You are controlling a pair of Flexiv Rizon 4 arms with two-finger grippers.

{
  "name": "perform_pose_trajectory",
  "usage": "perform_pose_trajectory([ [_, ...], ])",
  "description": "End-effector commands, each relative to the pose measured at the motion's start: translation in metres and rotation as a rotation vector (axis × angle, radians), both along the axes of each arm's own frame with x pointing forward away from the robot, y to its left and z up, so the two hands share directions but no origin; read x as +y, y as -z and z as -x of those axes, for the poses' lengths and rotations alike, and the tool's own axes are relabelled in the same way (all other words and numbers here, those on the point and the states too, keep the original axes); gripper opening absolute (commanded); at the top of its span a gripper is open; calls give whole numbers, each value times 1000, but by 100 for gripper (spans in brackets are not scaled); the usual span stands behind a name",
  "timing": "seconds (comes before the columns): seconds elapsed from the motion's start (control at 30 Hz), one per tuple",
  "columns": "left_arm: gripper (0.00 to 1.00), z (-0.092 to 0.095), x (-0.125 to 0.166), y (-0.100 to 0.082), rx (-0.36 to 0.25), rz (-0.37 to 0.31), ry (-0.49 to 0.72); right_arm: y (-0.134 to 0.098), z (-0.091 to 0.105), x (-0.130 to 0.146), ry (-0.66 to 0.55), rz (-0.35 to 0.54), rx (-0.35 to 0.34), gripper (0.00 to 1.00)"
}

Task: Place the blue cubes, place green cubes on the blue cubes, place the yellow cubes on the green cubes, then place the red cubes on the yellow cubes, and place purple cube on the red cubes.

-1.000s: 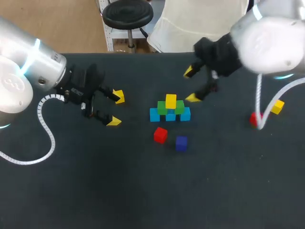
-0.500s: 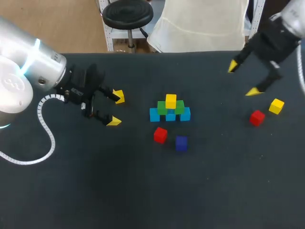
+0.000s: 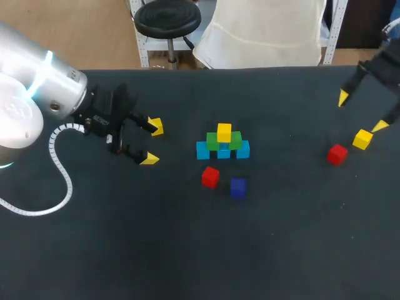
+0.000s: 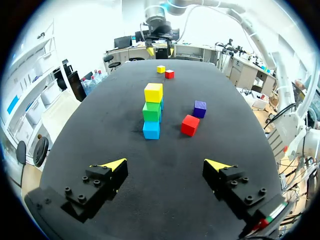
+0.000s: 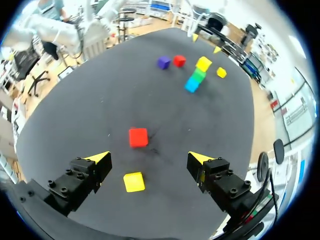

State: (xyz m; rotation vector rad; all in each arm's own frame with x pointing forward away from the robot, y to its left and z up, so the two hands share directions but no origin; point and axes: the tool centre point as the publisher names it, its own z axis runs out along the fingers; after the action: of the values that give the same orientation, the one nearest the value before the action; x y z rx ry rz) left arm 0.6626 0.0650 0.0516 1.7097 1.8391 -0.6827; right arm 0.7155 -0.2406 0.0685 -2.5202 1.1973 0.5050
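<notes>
At the table's middle stands a stack: blue cubes (image 3: pixel 203 150) at the base, green cubes (image 3: pixel 214 141) on them, one yellow cube (image 3: pixel 224 132) on top; the left wrist view shows its yellow top (image 4: pixel 153 92). A red cube (image 3: pixel 210 177) and a purple cube (image 3: pixel 237 187) lie just in front of it. At the right lie another red cube (image 3: pixel 337 154) and yellow cube (image 3: pixel 362 139). My right gripper (image 3: pixel 361 112) hangs open above them; the yellow cube (image 5: pixel 133 182) is under its fingers and the red cube (image 5: pixel 138 137) just ahead. My left gripper (image 3: pixel 152 143) is open, left of the stack.
Bare dark table (image 3: pixel 187 250) spreads across the front and between the stack and the right-hand cubes. Along the left gripper (image 4: pixel 165 165) the table is free up to the stack, but for a yellow cube at the gripper's far finger. The table's far edge runs close behind my right gripper.
My right arm has swung away from the stack to the far right and now hangs over the red and yellow cubes there. The left arm and all cubes have stayed put.
</notes>
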Motion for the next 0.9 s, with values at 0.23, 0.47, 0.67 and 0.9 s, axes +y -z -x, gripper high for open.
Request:
perform_pose_trajectory([
  [0.23,100,1,1,1,-5,5,1,27,-1,-32,-106,-99,16,100],
  [0.47,100,1,1,1,-5,5,1,38,-2,-42,-215,-100,13,100],
  [0.67,100,1,1,1,-5,5,1,50,-5,-41,-260,-107,22,100],
  [0.9,100,1,1,1,-5,5,1,61,-13,-40,-232,-115,36,100],
])
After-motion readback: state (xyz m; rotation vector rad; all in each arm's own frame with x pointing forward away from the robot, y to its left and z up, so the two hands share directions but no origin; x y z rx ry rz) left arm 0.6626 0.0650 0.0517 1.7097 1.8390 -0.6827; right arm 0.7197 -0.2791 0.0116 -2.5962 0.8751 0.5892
